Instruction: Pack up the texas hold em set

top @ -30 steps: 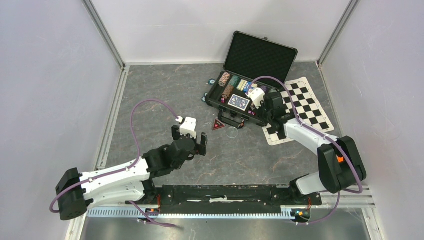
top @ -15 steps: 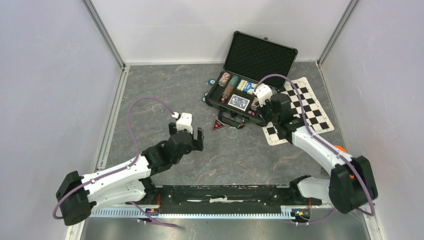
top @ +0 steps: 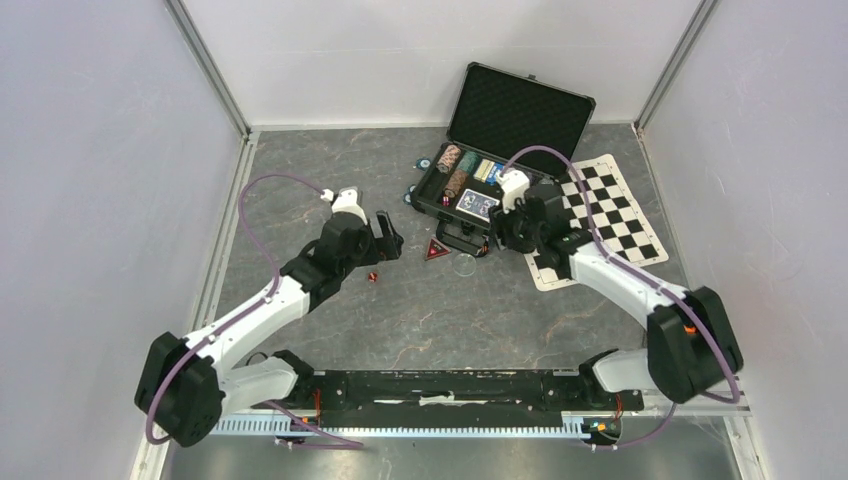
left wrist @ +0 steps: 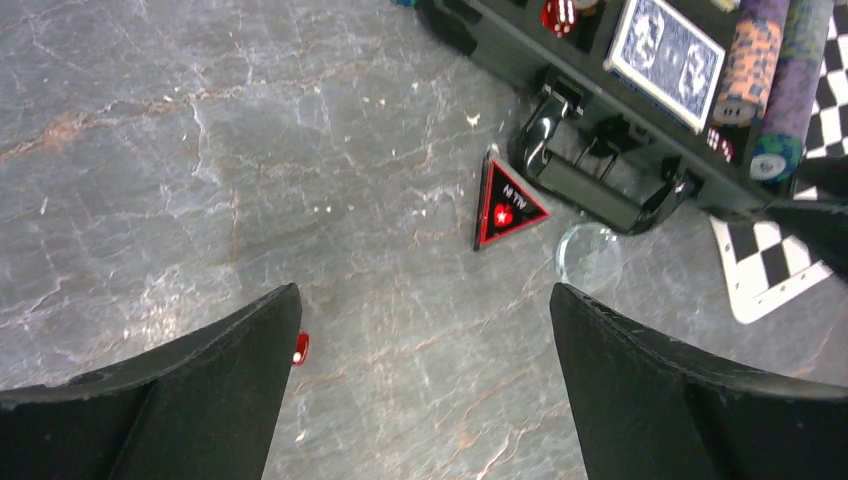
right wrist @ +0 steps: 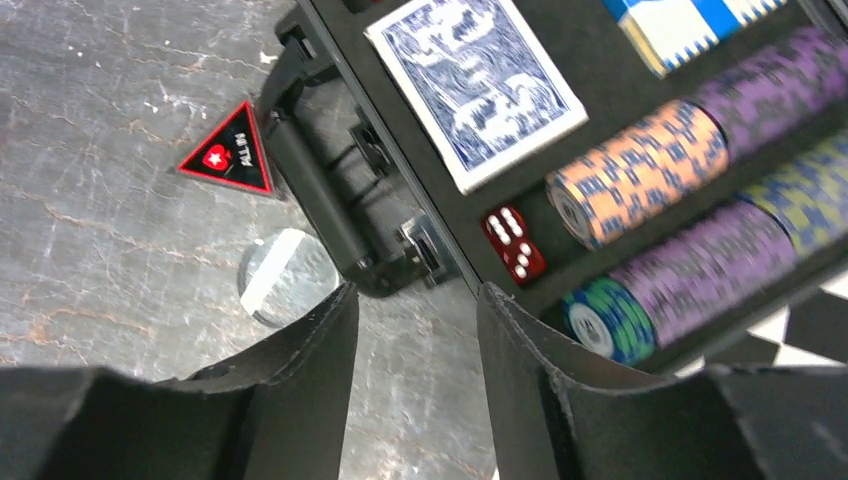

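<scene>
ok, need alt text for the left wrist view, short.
The left pincer hangs open over the grey marbled table, a small red die lying just beside one black finger. Ahead lie a red-edged black triangular marker and the open black hard case holding a blue card deck and striped chip rolls.

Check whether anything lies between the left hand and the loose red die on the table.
Nothing visible does. The open left hand hangs over the table; the red die lies uncovered beside one finger.
</scene>
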### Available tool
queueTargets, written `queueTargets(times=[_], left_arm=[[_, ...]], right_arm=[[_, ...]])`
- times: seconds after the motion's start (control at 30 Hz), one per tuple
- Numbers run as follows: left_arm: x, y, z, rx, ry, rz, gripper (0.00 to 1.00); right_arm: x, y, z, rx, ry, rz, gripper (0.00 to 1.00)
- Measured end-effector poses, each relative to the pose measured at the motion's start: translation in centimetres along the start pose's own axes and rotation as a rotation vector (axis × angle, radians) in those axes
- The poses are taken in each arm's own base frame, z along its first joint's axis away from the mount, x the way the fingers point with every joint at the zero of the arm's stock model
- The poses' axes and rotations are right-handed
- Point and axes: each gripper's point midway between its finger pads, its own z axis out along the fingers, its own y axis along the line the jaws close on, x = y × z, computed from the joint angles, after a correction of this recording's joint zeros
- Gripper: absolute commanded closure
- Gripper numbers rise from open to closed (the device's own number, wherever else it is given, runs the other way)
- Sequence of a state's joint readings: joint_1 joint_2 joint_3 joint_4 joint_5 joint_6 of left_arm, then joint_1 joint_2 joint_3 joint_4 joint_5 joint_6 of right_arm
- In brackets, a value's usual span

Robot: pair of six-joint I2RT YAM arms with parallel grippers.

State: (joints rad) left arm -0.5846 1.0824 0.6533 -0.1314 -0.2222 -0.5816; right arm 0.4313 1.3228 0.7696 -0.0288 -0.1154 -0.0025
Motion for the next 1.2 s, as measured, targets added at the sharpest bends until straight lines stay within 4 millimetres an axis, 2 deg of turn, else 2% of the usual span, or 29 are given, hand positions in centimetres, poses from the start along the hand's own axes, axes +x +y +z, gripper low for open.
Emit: queueTargets(times=[0.2, 0.37, 0.5, 0.57, 0.67, 0.83, 1.0, 1.1, 1.2], left_arm=[[-2.6, -0.3, 2.2, -0.011, 0.012, -0.087, 0.00], [-5.0, 1.1, 3.3, -0.038, -0.008, -0.155, 0.00], [-5.8, 2.9, 3.4, -0.067, -0.020, -0.201, 0.00], [-5.5, 3.4, 3.4, -0.071, -0.025, -0.213, 0.00], [-4.0, 4.0, 3.4, -0.075, -0.001, -0.213, 0.00], [-2.9, 4.6, 3.5, -0.091, 0.019, -0.211, 0.00], [-3.1, 4.7, 3.4, -0.091, 0.004, -0.207, 0.00], [-3.2, 4.7, 3.2, -0.085, -0.007, -0.206, 0.00], [-3.1, 4.7, 3.3, -0.085, -0.005, -0.204, 0.00]], right_arm=[[-1.6, 2.1, 3.5, -0.059, 0.050, -0.047, 0.34], [-2.8, 3.2, 6.3, -0.098, 0.071, -0.111, 0.35], [-4.4, 3.7, 9.2, -0.111, 0.073, -0.148, 0.37], [-5.0, 3.9, 10.6, -0.114, 0.072, -0.165, 0.38], [-5.6, 4.3, 12.5, -0.118, 0.076, -0.184, 0.42], [-5.4, 4.9, 14.6, -0.131, 0.102, -0.203, 0.46], [-3.9, 5.5, 15.6, -0.150, 0.141, -0.206, 0.51], [-3.6, 5.8, 15.8, -0.155, 0.144, -0.207, 0.60], [-3.8, 5.5, 15.9, -0.134, 0.132, -0.207, 0.64]])
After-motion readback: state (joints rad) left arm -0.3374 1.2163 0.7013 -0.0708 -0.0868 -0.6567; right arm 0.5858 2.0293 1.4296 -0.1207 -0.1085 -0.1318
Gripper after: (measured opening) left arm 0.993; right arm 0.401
